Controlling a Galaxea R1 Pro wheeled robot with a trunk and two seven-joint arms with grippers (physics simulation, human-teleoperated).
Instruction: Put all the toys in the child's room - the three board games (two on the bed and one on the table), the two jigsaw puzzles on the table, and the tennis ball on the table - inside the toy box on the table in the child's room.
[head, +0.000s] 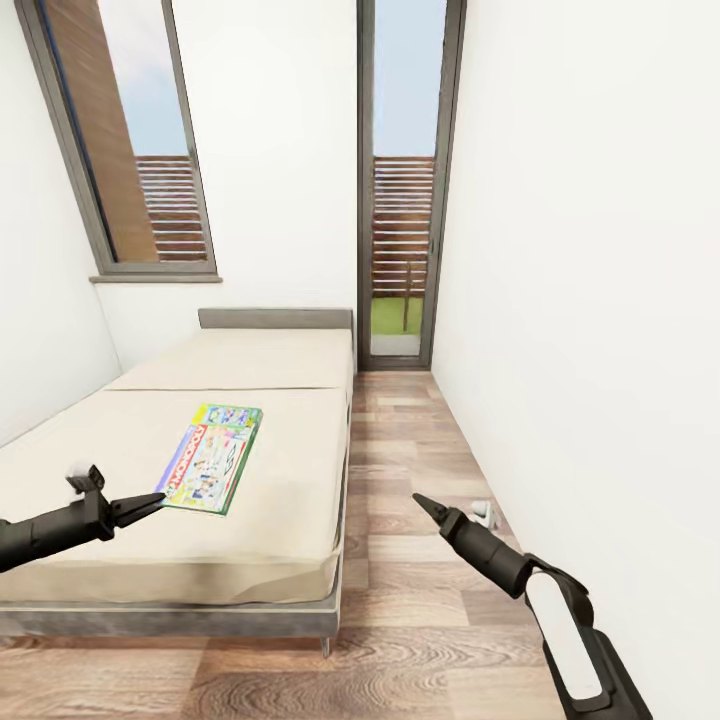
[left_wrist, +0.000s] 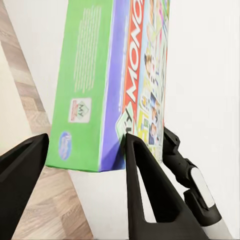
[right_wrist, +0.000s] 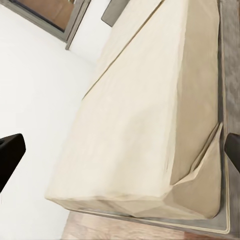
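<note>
where it is held above bed (head: 280, 520) in left gripper, green-edged board game (head: 211, 457), left fingers (left_wrist: 145, 185) spread, right unclear

We read "MONO", the visible part of a red banner, on the board game (left_wrist: 135, 75) lid just ahead of the left hand (left_wrist: 82, 165); "MY" sits on its green side; finer print stays illegible.

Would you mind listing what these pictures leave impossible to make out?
- Board game: head view shows one above the bed; its small print is too small to read.
- Left gripper: whether its tips touch the box is unclear in head view.
- Board game: top cut off by the left wrist view's edge.
- Right gripper's fingers: mostly cropped at the right wrist view's sides.
</note>
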